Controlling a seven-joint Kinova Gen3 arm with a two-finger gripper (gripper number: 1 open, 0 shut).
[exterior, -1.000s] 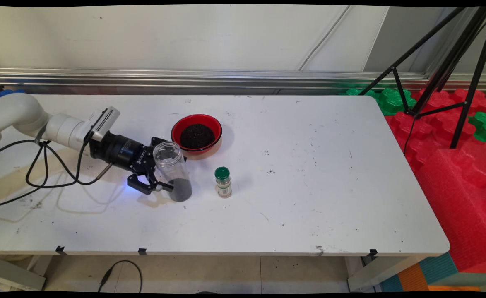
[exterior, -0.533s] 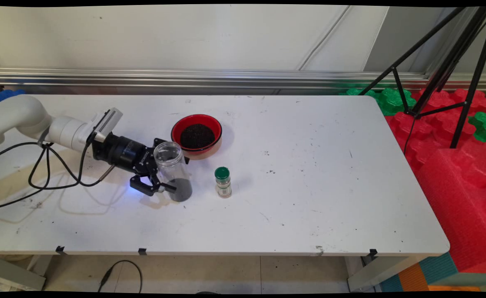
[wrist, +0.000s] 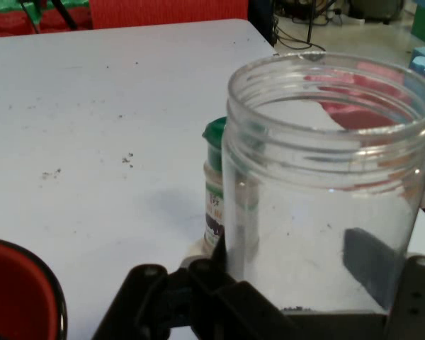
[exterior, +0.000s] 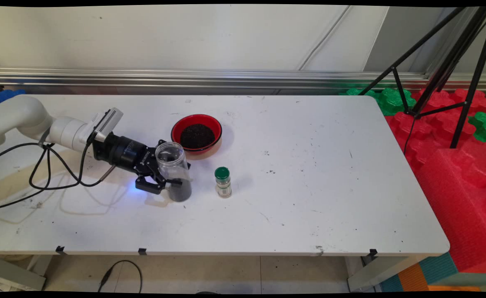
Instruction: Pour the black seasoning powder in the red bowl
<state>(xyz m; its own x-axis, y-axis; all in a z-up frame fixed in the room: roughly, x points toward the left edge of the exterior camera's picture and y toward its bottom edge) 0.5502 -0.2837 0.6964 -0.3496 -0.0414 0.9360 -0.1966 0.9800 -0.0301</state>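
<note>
Centrally, a clear plastic jar (exterior: 173, 170) with an open threaded mouth and a layer of dark granules at its bottom is seen standing upright on the white table (exterior: 309, 186), left of the table's middle. It is gripped low on its body by the black 2-finger gripper (exterior: 166, 181), whose fingers are clenched against the jar's sides; in the hand view the jar (wrist: 326, 191) fills the frame between the 2 fingers, 1 finger (wrist: 361, 265) being visible through the clear wall. The gripper is carried nearly level with the table by the white arm (exterior: 40, 122), which enters from the picture's left, with black cables (exterior: 48, 174) hanging from it in loops onto the table.

Just behind the jar, toward the wall, a red bowl (exterior: 196, 135) filled with dark granules is placed; whether the jar and bowl touch cannot be told. To the jar's right, near but apart, a small spice bottle with a green cap (exterior: 222, 182) is stood upright, and it is also seen behind the jar in the hand view (wrist: 214, 191). Off the table's right end, red and green foam blocks (exterior: 454, 136) and a black tripod (exterior: 446, 70) are seen
</note>
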